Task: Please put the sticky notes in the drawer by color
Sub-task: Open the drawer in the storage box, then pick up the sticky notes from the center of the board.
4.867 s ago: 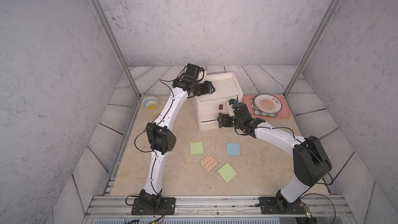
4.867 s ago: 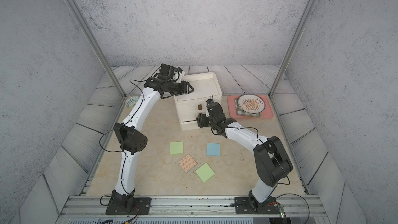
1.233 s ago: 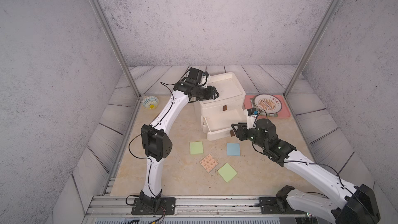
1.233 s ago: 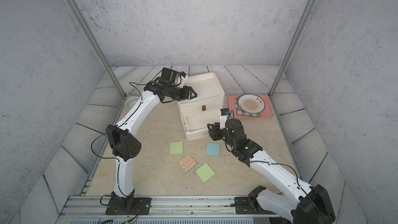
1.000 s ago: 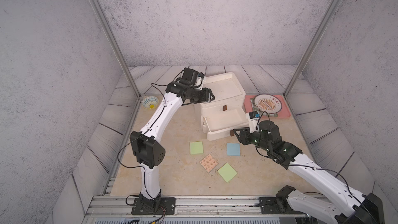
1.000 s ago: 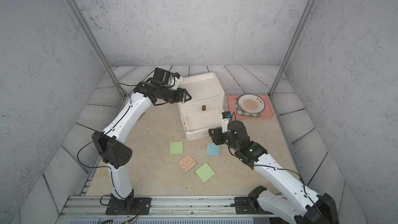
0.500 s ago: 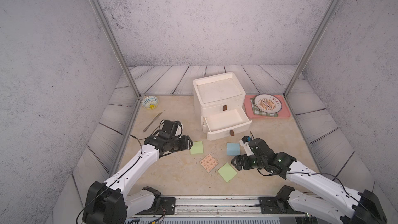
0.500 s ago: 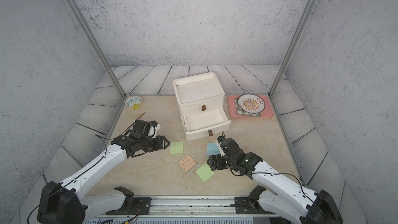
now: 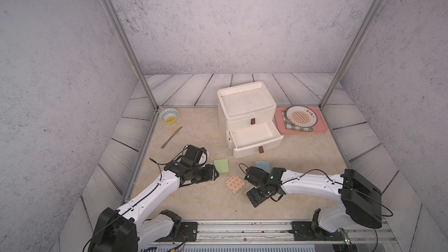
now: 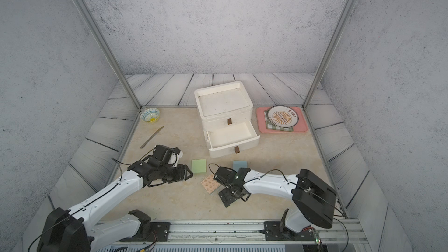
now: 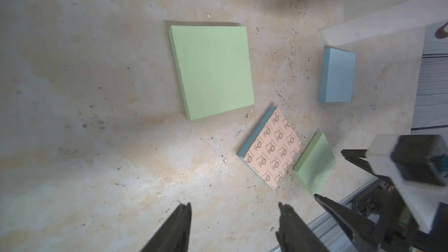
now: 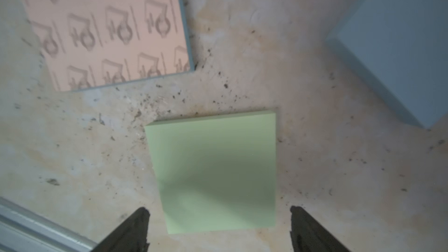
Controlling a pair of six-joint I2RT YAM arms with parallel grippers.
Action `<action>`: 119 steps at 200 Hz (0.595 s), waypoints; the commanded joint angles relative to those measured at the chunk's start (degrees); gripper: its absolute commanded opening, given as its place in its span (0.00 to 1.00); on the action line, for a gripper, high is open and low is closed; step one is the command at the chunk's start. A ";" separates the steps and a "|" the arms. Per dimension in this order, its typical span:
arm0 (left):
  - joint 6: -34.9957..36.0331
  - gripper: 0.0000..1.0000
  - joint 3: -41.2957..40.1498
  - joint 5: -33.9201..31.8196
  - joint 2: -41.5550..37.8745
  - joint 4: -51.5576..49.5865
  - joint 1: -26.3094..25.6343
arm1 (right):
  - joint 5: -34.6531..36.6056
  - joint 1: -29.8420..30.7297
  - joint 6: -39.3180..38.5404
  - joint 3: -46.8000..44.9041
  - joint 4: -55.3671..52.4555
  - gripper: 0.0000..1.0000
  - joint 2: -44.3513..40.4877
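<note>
Right wrist view: right gripper (image 12: 218, 209), down from the drawer (image 9: 244, 117), straddles a green sticky-note pad (image 12: 213, 166), fingers (image 12: 135, 226) released, clear of its edges. Left gripper (image 11: 234, 206) gapes empty over bare table (image 11: 97, 117).

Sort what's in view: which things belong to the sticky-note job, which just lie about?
Job: light green square paper pad; second light green pad; light blue pad; peach printed pad; white plastic drawer chest.
Lying about: patterned bowl; metal knife; pink tray; round plate; green checked cloth.
</note>
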 commanded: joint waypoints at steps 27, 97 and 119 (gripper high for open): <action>-0.32 0.63 0.13 -0.80 0.08 -0.89 -1.19 | 2.97 0.80 -2.29 1.79 1.01 0.93 4.40; -0.17 0.63 1.05 -0.53 1.69 0.24 -1.47 | 2.08 0.91 -2.82 0.78 3.01 0.88 5.56; -0.02 0.63 1.68 -0.58 1.73 0.17 -1.54 | 0.83 0.92 -2.99 0.33 3.76 0.80 5.37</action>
